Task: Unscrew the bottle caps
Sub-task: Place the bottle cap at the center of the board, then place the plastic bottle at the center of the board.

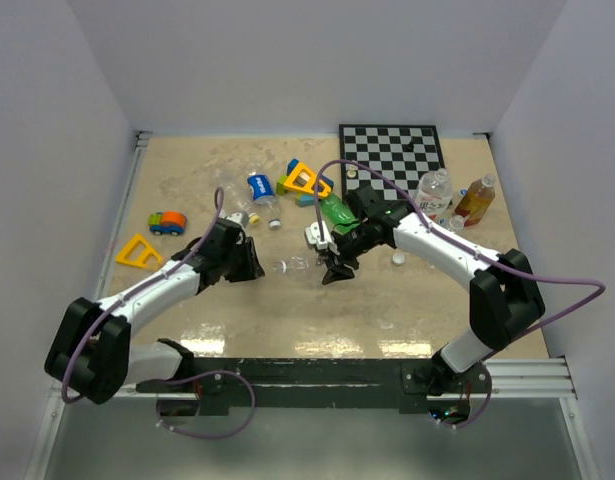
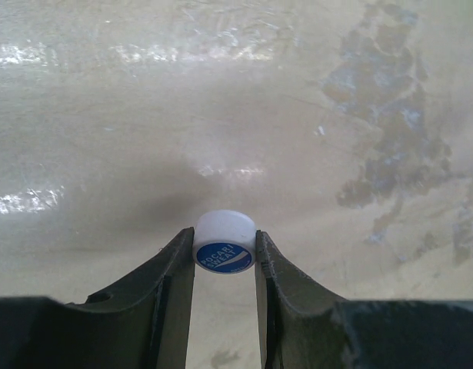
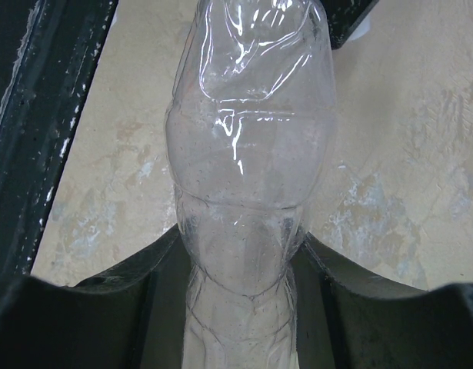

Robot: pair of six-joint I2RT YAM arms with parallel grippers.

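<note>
Pinching white cap (image 2: 224,229) (left gripper (image 2: 224,252)) — right gripper (image 3: 242,250) seemingly clasps bottle (image 3: 248,138).

the bottle (image 3: 248,154) runs off the top and bottom edges of the right wrist view, its mouth unseen, and in the top view the left gripper (image 1: 255,264) hides the cap (image 2: 224,244).
</note>
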